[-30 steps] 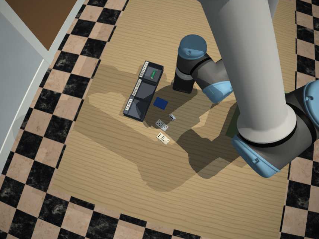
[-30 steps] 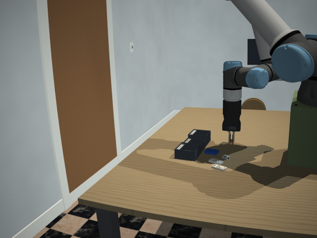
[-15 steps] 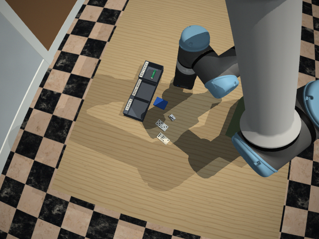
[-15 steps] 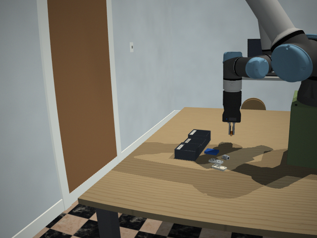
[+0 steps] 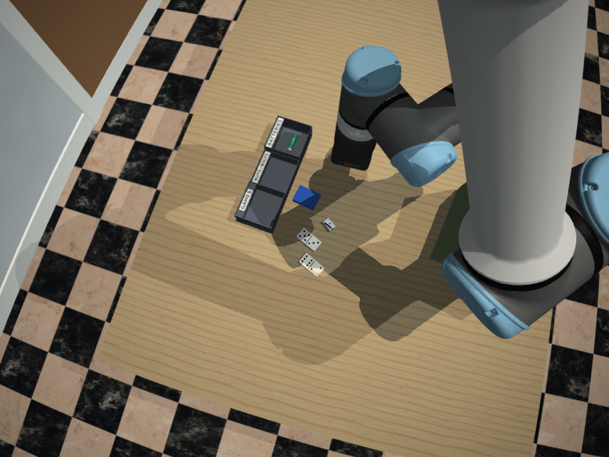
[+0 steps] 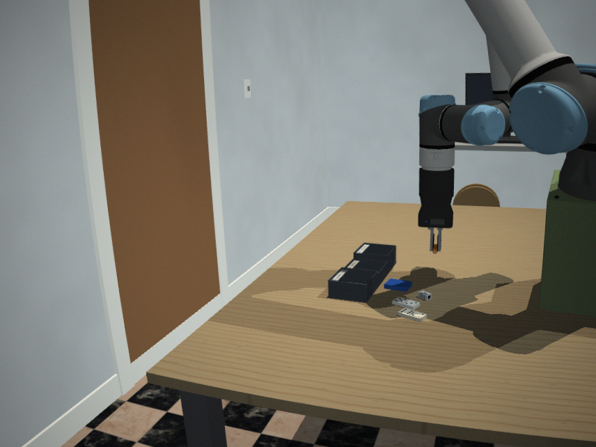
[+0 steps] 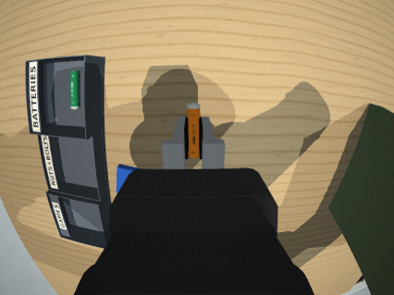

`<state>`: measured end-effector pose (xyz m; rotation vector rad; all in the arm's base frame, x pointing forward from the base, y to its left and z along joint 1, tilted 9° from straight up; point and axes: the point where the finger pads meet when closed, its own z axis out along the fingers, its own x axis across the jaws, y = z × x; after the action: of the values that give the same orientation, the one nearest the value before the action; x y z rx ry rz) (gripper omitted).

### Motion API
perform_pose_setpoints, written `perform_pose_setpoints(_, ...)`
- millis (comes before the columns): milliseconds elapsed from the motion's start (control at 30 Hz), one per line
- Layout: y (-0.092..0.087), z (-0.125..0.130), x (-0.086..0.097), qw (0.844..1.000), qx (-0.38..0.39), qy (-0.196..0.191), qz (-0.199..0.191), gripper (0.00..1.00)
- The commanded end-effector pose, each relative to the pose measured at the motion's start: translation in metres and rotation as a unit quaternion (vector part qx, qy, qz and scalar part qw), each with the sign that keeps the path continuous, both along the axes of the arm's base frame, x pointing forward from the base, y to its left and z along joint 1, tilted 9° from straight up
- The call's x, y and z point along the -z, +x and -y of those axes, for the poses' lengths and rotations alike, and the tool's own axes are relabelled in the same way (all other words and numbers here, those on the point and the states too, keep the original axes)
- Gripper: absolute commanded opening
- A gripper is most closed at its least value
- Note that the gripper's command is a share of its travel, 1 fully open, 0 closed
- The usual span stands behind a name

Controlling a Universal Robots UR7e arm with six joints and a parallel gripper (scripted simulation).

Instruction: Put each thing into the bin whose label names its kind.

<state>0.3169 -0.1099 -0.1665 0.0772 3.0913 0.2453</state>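
Gripper [image 7: 192,154] was pinching an orange battery [image 7: 192,132], grey fingers closed on its sides, battery's long axis level and its end poking forward past the fingers. It hung above the table [image 6: 308,367], well clear of the surface. Key relation: the BATTERIES compartment [image 7: 80,113] lay to the left in the wrist view, at the far end of the three-cell bin [image 5: 254,220]; in the top view it sat left of the wrist, close but not under it. So the carry likely needed a short sideways shift toward that end cell, then a release.

A green battery [image 5: 292,142] already lay in that cell, long axis along the compartment. NUTS+BOLTS [image 5: 278,171] and GAMES [image 5: 261,203] cells looked unfilled. Bin: dark, matte, thin-walled, white label strips on one long rim.

On the wood-grain table: a flat blue block [image 5: 306,196] touching or just beside the bin, a small grey metal nut-like piece [image 5: 328,224], and two white dominoes [image 5: 309,239] [image 5: 310,264] with black pips, near each other, all apart from the gripper.
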Motion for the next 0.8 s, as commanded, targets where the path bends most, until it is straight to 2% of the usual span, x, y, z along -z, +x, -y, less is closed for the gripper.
perform_pose_setpoints(0, 0.0, 0.001, -0.006, 1.0, 0.0, 0.0, 0.001, 0.24)
perform_pose_setpoints(167, 0.0, 0.001, -0.006, 1.0, 0.0, 0.0, 0.001, 0.24)
perform_pose_setpoints(500, 0.058, 0.018, -0.006, 1.0, 0.0, -0.001, 0.001, 0.24)
perform_pose_setpoints(600, 0.059, 0.018, -0.006, 1.0, 0.0, -0.001, 0.001, 0.24)
perform_pose_setpoints(667, 0.07, 0.021, -0.006, 0.999, 0.049, 0.002, -0.007, 0.24)
perform_pose_setpoints(733, 0.07, 0.021, -0.006, 0.999, 0.049, 0.002, -0.007, 0.24)
perform_pose_setpoints(767, 0.076, 0.023, -0.006, 0.999, 0.049, 0.002, -0.007, 0.24)
